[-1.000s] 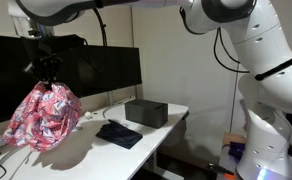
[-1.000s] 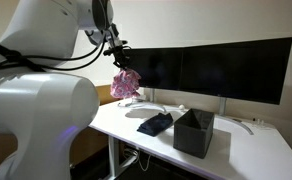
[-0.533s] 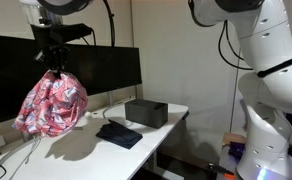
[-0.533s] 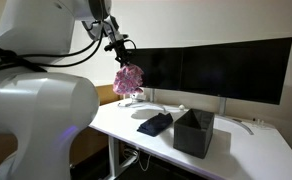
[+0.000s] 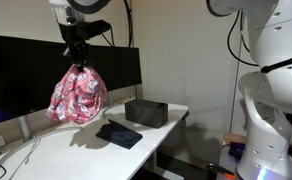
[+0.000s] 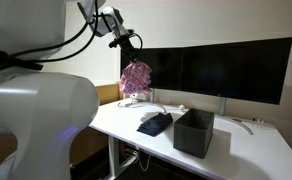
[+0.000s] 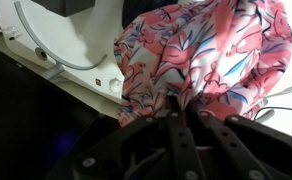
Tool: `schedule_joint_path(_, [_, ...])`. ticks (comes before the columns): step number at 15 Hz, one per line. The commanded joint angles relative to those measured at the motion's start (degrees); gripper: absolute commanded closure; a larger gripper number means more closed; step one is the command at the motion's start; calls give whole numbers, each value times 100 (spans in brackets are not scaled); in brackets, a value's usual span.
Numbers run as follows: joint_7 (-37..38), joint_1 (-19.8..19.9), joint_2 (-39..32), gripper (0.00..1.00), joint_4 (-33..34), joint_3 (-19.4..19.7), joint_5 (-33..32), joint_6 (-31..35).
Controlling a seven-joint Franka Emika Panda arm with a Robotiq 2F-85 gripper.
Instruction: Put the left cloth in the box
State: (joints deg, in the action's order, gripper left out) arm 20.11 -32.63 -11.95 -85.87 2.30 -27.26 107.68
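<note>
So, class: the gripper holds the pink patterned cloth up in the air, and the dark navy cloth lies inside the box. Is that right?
Not quite. The gripper does hold the pink patterned cloth in the air, but the dark navy cloth lies on the table beside the box, not inside it, as both exterior views show.

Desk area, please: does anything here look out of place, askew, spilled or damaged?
Nothing looks wrong. The patterned cloth hangs bunched from the shut gripper above the desk, clear of it. The box sits upright, and the navy cloth lies flat beside it.
</note>
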Motion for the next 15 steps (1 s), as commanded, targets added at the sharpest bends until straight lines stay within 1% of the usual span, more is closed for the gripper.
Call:
schedule_joint_path(1, [337, 518, 634, 98, -765, -467, -335, 124])
schedule_joint_path(3, [445, 801, 822, 98, -996, -654, -347, 128])
schedule_joint_path(6, [593, 1157, 1071, 98, -1324, -822, -299, 145])
schedule_joint_path(10, [737, 1546, 1326, 98, -1666, -928, -225, 138])
schedule_joint_path(15, [847, 1892, 1581, 98, -2021, -971, -207, 150])
